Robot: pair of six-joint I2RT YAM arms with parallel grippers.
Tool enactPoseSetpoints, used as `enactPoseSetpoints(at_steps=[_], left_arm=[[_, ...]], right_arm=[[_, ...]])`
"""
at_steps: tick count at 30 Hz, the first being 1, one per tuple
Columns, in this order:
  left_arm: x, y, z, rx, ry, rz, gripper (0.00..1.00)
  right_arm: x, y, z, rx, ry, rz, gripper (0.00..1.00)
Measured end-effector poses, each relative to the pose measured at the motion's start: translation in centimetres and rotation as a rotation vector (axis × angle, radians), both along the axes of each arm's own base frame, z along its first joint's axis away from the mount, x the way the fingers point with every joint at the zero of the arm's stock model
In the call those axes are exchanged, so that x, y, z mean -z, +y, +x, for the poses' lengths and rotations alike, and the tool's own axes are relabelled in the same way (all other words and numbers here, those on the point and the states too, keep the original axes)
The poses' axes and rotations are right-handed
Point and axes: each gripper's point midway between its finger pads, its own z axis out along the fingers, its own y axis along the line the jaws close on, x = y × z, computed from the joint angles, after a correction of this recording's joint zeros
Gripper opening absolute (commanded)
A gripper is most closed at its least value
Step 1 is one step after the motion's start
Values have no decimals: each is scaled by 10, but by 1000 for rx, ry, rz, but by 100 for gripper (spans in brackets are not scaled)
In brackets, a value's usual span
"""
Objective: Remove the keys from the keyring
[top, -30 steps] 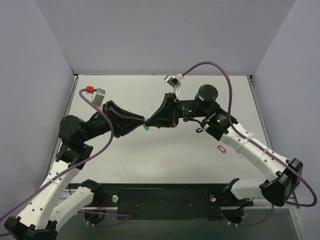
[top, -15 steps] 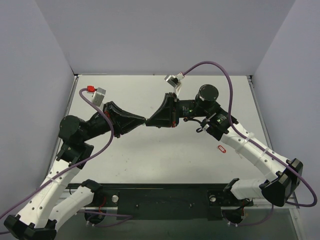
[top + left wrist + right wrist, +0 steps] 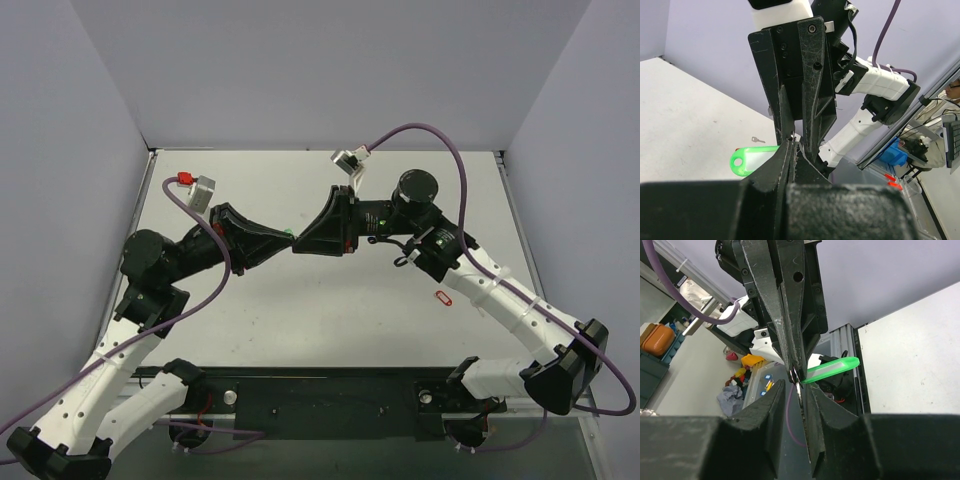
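Keyring [image 3: 289, 233] pinched in the air above the middle of the bench, where the two grippers stood tip to tip.
From the left, the left gripper [image 3: 791, 145] was clamped fully closed on one end of the green fob, whose body stuck out sideways clear of the fingers. A small silver key [image 3: 758, 139] lay loose on the bench beyond, apart from the fob. The right gripper [image 3: 796, 390] faced it with its jaws a little apart, a sliver of metal hanging in the gap, ring or key impossible to tell. Nearer the right edge, a red oval piece [image 3: 444, 298] lay flat beside the right arm.
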Motion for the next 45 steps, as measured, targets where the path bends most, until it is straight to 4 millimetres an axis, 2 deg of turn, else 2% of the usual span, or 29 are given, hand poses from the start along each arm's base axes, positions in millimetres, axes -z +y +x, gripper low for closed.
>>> enactPoseSetpoints(at_steps=[31,37,42,45], left_arm=[[5,0,2,-21,21,19,0],[5,0,2,-22,22,18,0],[5,0,3,-22,22,18,0],[5,0,3,-22,22,18,0]], right_arm=[[-9,-10,18,128,-39,23,16],[-9,-10,18,128,-40,23,23],[-8,-10,18,128,-42,21,39],[-7,-10,18,129,-44,18,41]])
